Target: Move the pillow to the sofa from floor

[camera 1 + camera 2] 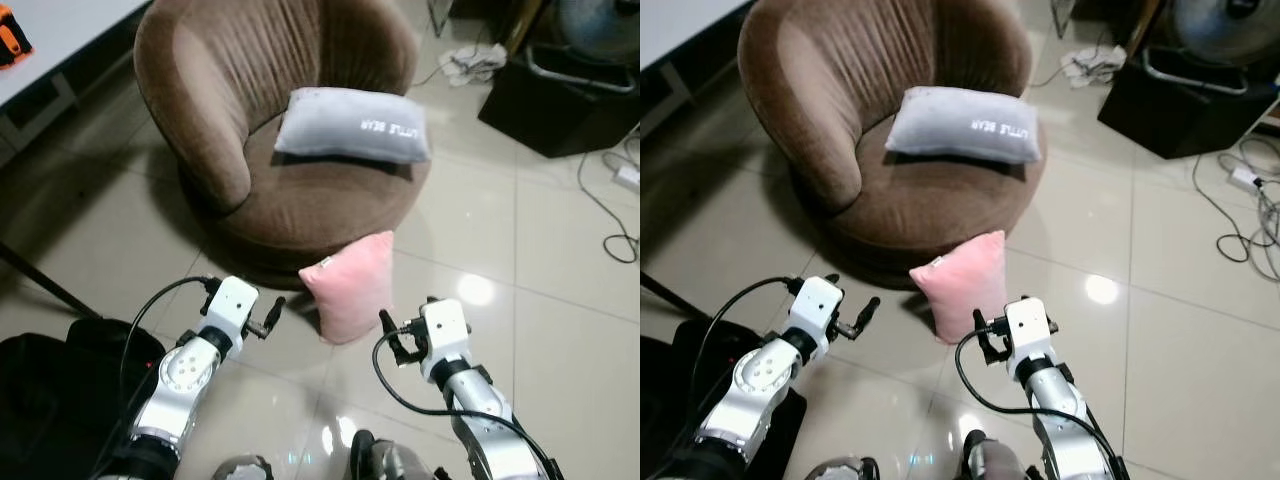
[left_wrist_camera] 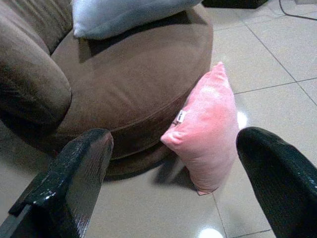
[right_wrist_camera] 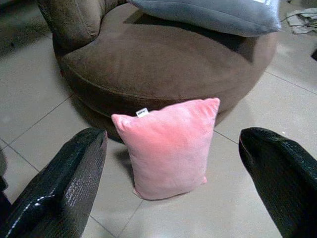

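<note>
Ahead, grey cushion on sofa

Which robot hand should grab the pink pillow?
Probably the right gripper: open, beside the pink pillow and facing its broad side. The left gripper, also open, sees its broad side at a slant.

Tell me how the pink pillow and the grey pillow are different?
The pink pillow stands upright on the floor, leaning on the sofa's base; the grey pillow lies flat on the sofa seat. The pink pillow is plain with a small white tag; the grey pillow has printed lettering. The grey pillow looks longer. Both look soft and stuffed.
</note>
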Controlling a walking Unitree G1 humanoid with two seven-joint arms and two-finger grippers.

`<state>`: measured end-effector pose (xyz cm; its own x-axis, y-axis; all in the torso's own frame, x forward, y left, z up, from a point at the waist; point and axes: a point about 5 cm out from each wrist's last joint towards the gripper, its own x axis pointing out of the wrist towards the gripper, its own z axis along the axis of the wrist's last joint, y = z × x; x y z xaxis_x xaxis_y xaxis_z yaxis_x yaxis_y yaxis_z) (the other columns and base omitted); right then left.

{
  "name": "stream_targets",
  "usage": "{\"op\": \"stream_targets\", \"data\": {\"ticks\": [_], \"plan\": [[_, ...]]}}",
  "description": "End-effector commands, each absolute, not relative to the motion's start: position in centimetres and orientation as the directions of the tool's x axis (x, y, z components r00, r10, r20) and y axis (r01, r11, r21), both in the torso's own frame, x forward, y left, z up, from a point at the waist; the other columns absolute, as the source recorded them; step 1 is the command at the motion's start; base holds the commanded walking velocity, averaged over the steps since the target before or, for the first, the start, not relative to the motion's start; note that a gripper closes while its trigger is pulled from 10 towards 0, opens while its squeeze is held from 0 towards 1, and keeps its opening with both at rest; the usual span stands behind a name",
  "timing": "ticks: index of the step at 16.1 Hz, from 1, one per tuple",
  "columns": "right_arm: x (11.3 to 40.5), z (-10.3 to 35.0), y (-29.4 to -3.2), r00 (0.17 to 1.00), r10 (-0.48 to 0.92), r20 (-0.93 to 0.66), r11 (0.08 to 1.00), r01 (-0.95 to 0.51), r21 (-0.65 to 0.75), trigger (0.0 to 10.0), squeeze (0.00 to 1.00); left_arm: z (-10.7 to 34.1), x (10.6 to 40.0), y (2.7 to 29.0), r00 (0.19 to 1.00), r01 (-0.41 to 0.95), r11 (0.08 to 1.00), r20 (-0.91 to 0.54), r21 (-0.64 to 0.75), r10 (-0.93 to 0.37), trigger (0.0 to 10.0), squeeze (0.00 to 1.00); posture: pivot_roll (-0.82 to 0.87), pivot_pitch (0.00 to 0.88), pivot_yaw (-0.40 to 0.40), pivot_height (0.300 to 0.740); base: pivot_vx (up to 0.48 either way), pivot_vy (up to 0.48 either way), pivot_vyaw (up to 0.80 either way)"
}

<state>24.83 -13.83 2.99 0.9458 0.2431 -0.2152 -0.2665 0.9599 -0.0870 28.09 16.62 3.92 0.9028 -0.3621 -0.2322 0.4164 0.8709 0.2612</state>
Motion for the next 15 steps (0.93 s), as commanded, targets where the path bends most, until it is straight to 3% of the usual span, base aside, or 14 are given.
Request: {"op": "stream_targets", "data": {"ticks": [1,5,6,10,15], "plan": [[24.67,3.19,-13.72,0.947,0.251,-0.202,0.958,-0.273,-0.089,10.0,0.09,3.5,27.63,16.66,0.898,0.422,0.867,-0.256,0.264,-0.358,10.0,1.0,0.07,0.205,-0.037,0.74,0.454,0.0,0.0],[24.66,2.97,-13.67,0.943,0.255,-0.216,0.956,-0.279,-0.087,10.0,0.09,3.49,27.36,16.15,0.877,0.464,0.842,-0.273,0.275,-0.395,10.0,1.0,0.07,0.21,-0.03,0.74,0.45,0.0,0.0],[24.68,2.91,-13.63,0.942,0.257,-0.215,0.956,-0.281,-0.088,10.0,0.09,3.45,27.4,16.22,0.876,0.467,0.832,-0.285,0.299,-0.389,10.0,0.0,0.07,0.21,-0.029,0.74,0.3,-0.371,0.0],[24.77,3.01,-13.28,0.941,0.268,-0.206,0.953,-0.29,-0.088,10.0,0.09,3.7,27.63,16.34,0.885,0.456,0.82,-0.278,0.347,-0.375,10.0,0.0,0.07,0.209,-0.024,0.74,0.0,-0.455,0.0],[24.9,3.26,-13.05,0.945,0.256,-0.204,0.954,-0.281,-0.105,10.0,0.11,4.13,27.63,16.29,0.885,0.459,0.826,-0.249,0.326,-0.394,10.0,0.0,0.07,0.211,-0.02,0.74,0.0,0.0,0.0]]}}
